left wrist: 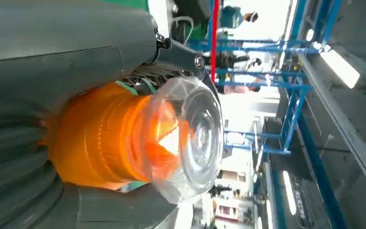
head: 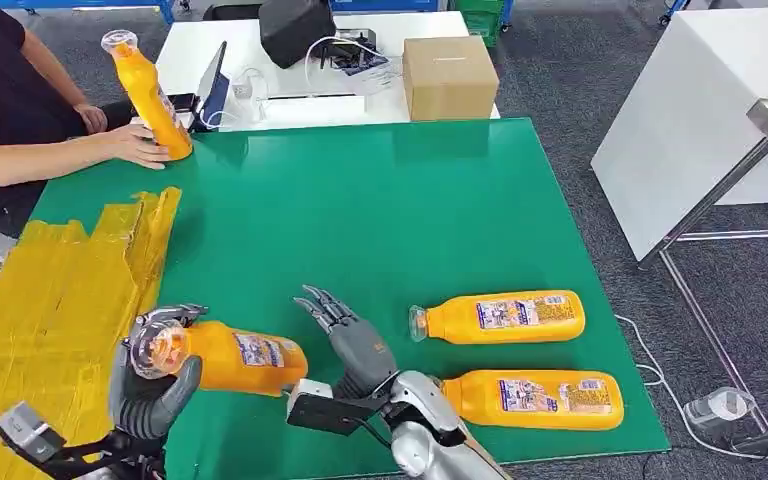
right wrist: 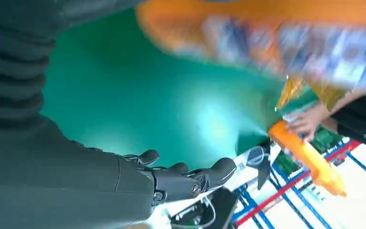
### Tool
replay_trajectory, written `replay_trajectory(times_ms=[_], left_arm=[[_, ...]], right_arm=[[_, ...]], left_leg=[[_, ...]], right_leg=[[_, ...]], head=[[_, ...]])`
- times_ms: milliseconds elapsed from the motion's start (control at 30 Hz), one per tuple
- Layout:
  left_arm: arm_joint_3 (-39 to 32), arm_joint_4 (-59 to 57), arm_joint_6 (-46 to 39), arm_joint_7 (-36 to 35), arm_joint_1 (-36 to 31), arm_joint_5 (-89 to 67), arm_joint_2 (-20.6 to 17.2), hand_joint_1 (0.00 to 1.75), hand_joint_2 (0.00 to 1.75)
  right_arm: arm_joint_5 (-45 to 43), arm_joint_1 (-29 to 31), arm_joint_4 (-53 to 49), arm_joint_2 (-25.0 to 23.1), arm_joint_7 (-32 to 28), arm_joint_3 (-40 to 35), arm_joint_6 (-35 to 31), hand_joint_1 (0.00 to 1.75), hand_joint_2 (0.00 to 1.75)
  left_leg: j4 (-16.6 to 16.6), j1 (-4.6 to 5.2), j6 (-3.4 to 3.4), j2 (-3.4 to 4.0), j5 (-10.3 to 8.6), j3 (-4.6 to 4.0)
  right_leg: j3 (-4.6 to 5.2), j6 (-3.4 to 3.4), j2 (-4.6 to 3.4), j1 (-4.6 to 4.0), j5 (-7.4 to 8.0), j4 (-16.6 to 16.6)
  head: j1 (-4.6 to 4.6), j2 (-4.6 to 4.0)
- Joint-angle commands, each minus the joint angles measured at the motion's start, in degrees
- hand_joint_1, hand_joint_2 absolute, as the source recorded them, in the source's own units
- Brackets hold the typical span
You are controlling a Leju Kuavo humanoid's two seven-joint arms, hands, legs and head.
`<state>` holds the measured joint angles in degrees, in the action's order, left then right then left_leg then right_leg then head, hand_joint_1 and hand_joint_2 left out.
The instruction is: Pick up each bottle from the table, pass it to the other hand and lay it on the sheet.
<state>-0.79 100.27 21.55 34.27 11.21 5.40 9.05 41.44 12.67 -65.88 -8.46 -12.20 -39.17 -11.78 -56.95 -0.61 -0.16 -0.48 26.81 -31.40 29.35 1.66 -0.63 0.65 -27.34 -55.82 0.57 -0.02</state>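
Observation:
My left hand [head: 155,385] grips an orange bottle [head: 225,357] near its clear cap [left wrist: 190,138], holding it level above the green table's near left. My right hand [head: 355,340] hovers just right of that bottle's base, fingers [right wrist: 190,179] spread and holding nothing. Two more orange bottles lie on their sides at the near right, one [head: 500,318] behind the other [head: 540,398]. The yellow sheet [head: 55,300] covers the table's left side. A person's hand [head: 140,145] holds a fourth orange bottle [head: 148,95] upright at the far left; it also appears as the bottle [right wrist: 307,155] in the right wrist view.
Beyond the green table [head: 380,200] stands a white desk with a cardboard box [head: 448,75], cables and a dark device [head: 295,28]. A white table [head: 690,110] stands to the right over grey floor. The person sits at the far left.

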Motion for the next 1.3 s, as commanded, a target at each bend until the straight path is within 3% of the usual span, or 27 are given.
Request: replay_trajectory(times_ms=[33,367,467,533,733,800,1000,1033,1167,1300], left_arm=[[-2.5,3.4,-4.2,2.9,1.3,-5.5,1.6,1.75,1.75],[-6.6,7.4,-18.3,5.7,-1.0,-17.0,0.6,1.75,1.75],[-6.9,7.4,-18.1,5.4,-1.4,-16.9,0.2,1.75,1.75],[-6.4,7.4,-27.2,5.7,-2.2,-25.5,-0.6,1.75,1.75],[-5.9,2.2,-43.3,2.6,-4.0,-46.8,-3.0,1.75,1.75],[-5.0,-3.4,-44.9,-1.3,-4.7,-54.0,-5.9,1.75,1.75],[-5.0,-4.3,-45.6,-0.9,-4.8,-53.8,-6.1,1.75,1.75],[-4.8,-5.3,-45.7,-3.4,-4.5,-57.9,-7.0,1.75,1.75],[-4.1,-20.6,-44.3,-9.8,-6.2,-70.3,-12.4,1.75,1.75],[-3.9,-27.8,-43.4,-9.7,-7.6,-71.0,-13.6,1.75,1.75]], right_arm=[[1.2,-2.0,-5.5,3.0,0.9,0.3,-0.1,0.0,0.0],[2.4,-5.6,-10.6,4.9,1.2,0.9,-0.8,0.0,0.0],[2.4,-5.7,-10.8,4.9,1.2,0.9,-0.8,0.0,0.0],[2.7,-5.8,-11.7,5.2,1.2,0.9,-0.7,0.0,0.0],[2.8,-6.1,-13.6,6.1,0.9,0.2,-0.5,0.0,0.0],[2.6,-5.4,-13.6,6.7,0.7,-0.6,0.0,0.0,0.0],[2.6,-5.3,-13.5,6.7,0.7,-0.7,0.0,0.0,0.0],[2.3,-4.9,-13.1,6.9,0.7,-1.0,0.3,0.0,0.0],[0.7,-2.0,-12.2,7.3,0.0,-2.6,1.7,0.0,0.0],[0.3,-0.7,-11.5,7.0,0.0,-3.4,2.3,0.0,0.0]], left_leg=[[0.0,-0.03,0.03,-0.03,0.0,0.03],[0.0,-0.04,0.03,-0.05,-0.01,-0.01],[0.0,-0.01,0.02,-0.04,-0.02,0.0],[0.0,0.0,0.01,-0.06,-0.03,-0.01],[0.0,-0.03,0.03,-0.12,-0.04,0.06],[0.1,0.0,0.02,-0.08,-0.06,0.11],[0.1,-0.03,0.03,0.0,-0.03,0.15],[0.1,0.01,0.03,-0.03,-0.03,0.11],[0.2,0.03,0.01,0.06,-0.06,0.23],[0.2,0.05,-0.01,0.08,-0.1,0.2]], right_leg=[[-0.08,-0.04,0.11,-0.05,0.0,0.1],[-0.08,-0.05,0.13,-0.06,0.0,0.0],[-0.05,-0.04,0.1,-0.03,0.0,0.0],[-0.04,-0.04,0.12,-0.02,0.0,0.0],[-0.16,-0.07,0.22,-0.05,0.0,0.1],[-0.16,-0.07,0.17,-0.02,0.02,0.1],[-0.19,-0.07,0.1,-0.05,0.03,0.1],[-0.14,-0.04,0.12,-0.01,0.0,0.1],[-0.23,-0.07,0.04,0.0,0.04,0.2],[-0.16,-0.07,0.0,0.03,0.07,0.1]], head=[[0.0,0.0],[0.0,0.0],[0.0,0.0],[0.02,0.0],[0.0,0.0],[0.0,0.0],[0.02,0.0],[0.0,0.0],[0.0,0.0],[0.02,0.0]])
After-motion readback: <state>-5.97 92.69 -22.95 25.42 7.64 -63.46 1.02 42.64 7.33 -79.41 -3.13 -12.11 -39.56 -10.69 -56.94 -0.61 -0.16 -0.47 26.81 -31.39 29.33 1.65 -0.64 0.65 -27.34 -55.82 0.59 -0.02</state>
